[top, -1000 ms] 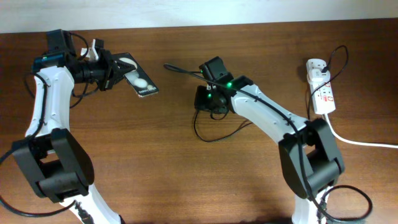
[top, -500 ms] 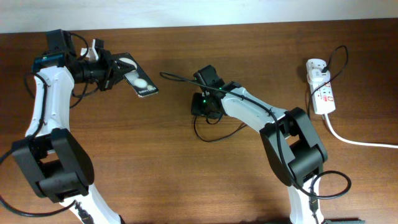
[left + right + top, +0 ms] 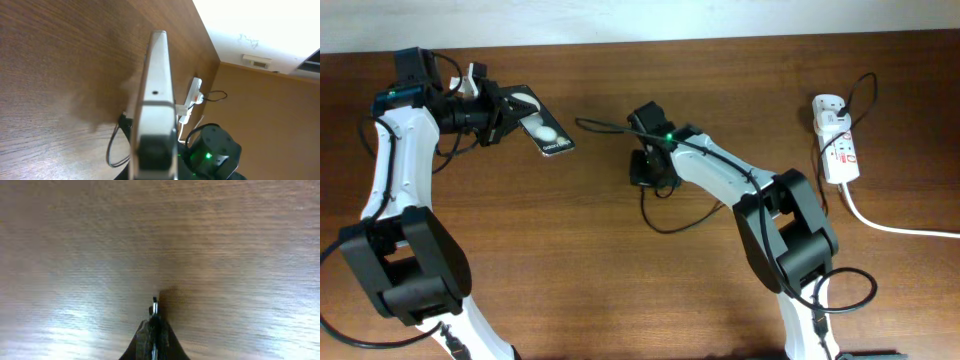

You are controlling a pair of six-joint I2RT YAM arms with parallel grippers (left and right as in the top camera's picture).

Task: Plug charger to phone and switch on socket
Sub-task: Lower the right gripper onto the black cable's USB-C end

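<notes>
The black phone [image 3: 542, 129] is held up off the table at the back left by my left gripper [image 3: 508, 115], which is shut on it; in the left wrist view the phone [image 3: 157, 95] shows edge-on with a small hole in its end. My right gripper [image 3: 638, 124] is shut on the charger, whose connector tip [image 3: 154, 306] sticks out past the fingertips above bare wood. The thin black charger cable [image 3: 665, 222] loops on the table under the right arm. The white socket [image 3: 836, 138] lies at the far right with a black plug in it.
The socket's thick white cord [image 3: 900, 228] runs off the right edge. The table's back edge meets a white wall. The left arm's own cables hang near the back left corner [image 3: 372, 130].
My right gripper has moved down, close to the table, with the charger tip in it, and the arm has swung. The left arm and phone have not moved.
</notes>
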